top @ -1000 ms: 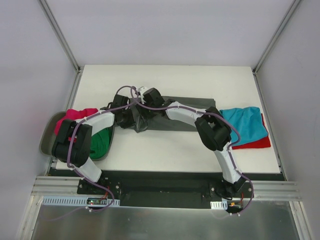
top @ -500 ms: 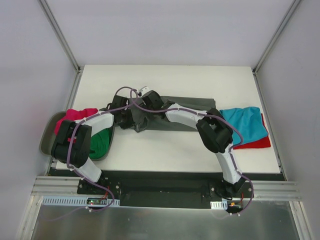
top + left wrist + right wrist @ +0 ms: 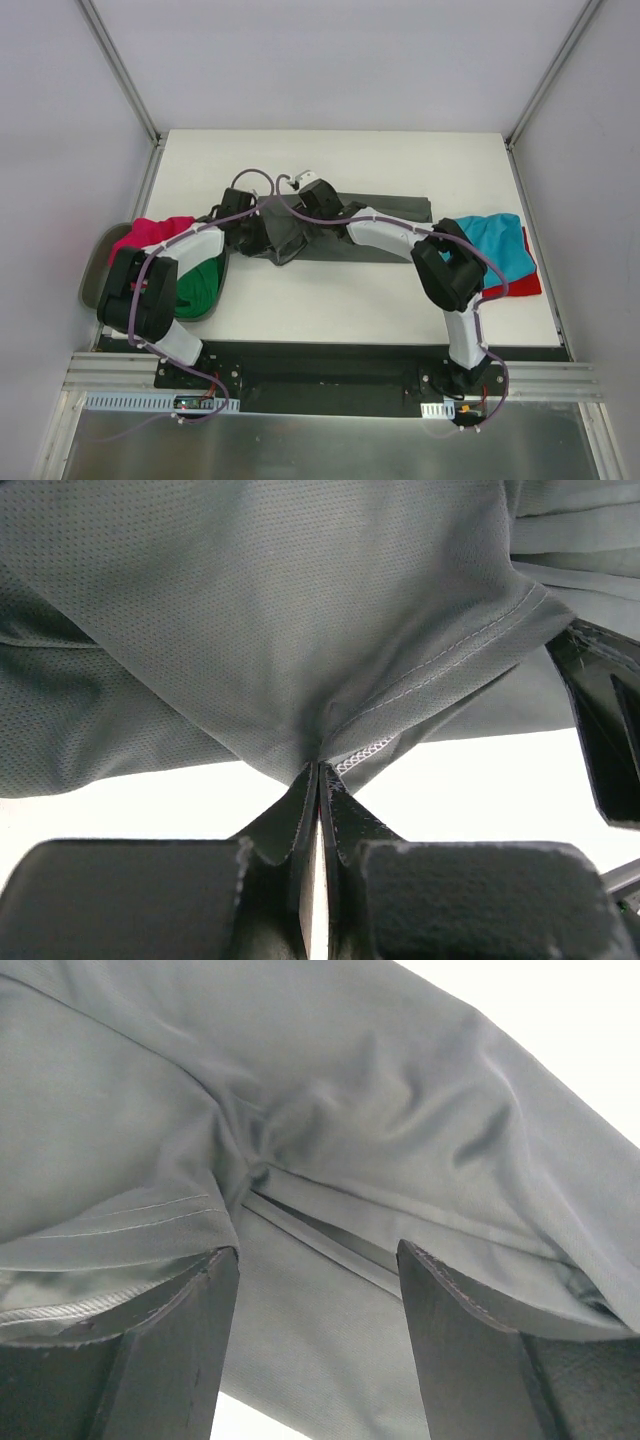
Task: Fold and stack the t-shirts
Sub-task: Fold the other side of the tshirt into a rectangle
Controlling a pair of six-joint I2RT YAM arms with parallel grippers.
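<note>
The dark grey t-shirt [image 3: 385, 228] lies partly folded on the middle of the table, bunched at its left end. My left gripper [image 3: 258, 236] is shut on that shirt's stitched hem [image 3: 375, 748]; in the left wrist view [image 3: 318, 767] the cloth fans up from the closed tips. My right gripper [image 3: 305, 207] hovers just right of it, open; in the right wrist view [image 3: 318, 1260] its fingers [image 3: 190, 1310] straddle folds of grey cloth [image 3: 330, 1140] without pinching them. The teal shirt [image 3: 497, 245] lies on the red shirt [image 3: 518, 286] at the right.
A dull grey-green tray [image 3: 92, 282] overhangs the table's left edge and holds the magenta pink shirt [image 3: 150, 232] and the green shirt [image 3: 196, 287]. White tabletop [image 3: 330, 300] shows in front of the grey shirt. Frame posts stand at the back corners.
My right arm has shifted a little to the right and back, with its elbow swinging right. The bunched left end of the grey shirt has moved slightly with the grippers.
</note>
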